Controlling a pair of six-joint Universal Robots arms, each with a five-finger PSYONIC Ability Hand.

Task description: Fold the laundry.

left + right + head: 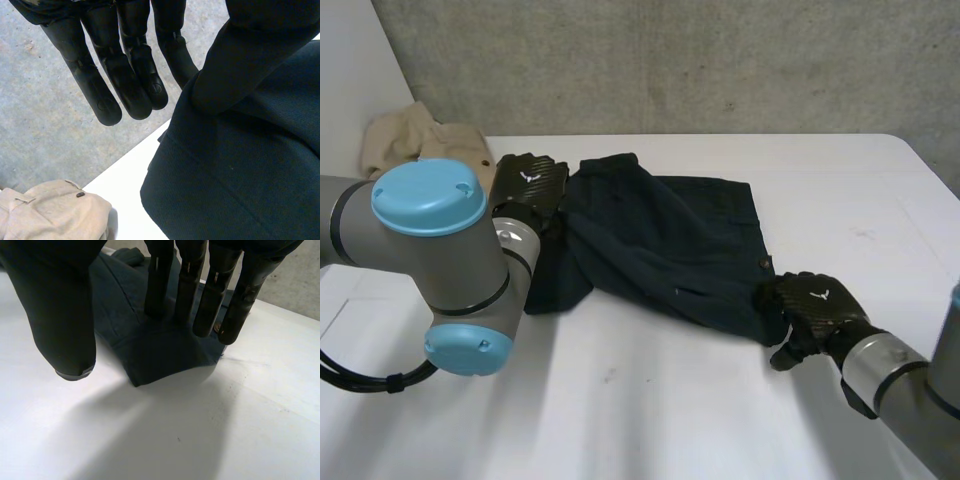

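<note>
Behind, a rough grey concrete wall (670, 60); in front of it, a white table (650, 420). Across the table's middle, a dark navy garment (670, 240), crumpled and partly folded over itself, seams stitched; at the far left corner, apart from it, a bunched beige garment (420, 135). At the dark cloth's far left edge, the left hand (528, 182), pinching the cloth's raised edge between thumb and index finger, the other fingers reaching past it; on its near right corner, the right hand (815, 305), straight fingers pressing down, thumb held clear, nothing clamped.
</note>
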